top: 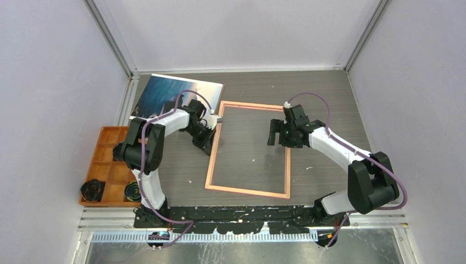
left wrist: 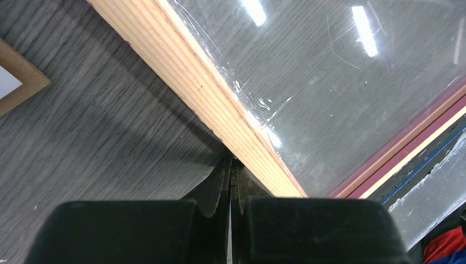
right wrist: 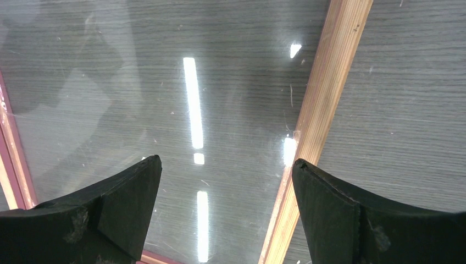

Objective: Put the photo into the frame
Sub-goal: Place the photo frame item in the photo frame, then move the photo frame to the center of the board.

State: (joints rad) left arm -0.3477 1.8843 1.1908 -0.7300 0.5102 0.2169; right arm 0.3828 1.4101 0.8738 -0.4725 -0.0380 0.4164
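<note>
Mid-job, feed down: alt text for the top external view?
The frame lies flat mid-table with the shut left gripper at its left rail and the open right gripper over its right side. The photo lies image up, far left.

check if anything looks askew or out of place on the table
The frame lies back up, slightly twisted relative to the table. The photo sits picture-side up in the far-left corner, also skewed, its corner by the table's left edge. Nothing looks spilled or broken.

Bright, even overhead light; strip-lamp glare streaks the clear pane ahead of the right hand; shadows soft.
</note>
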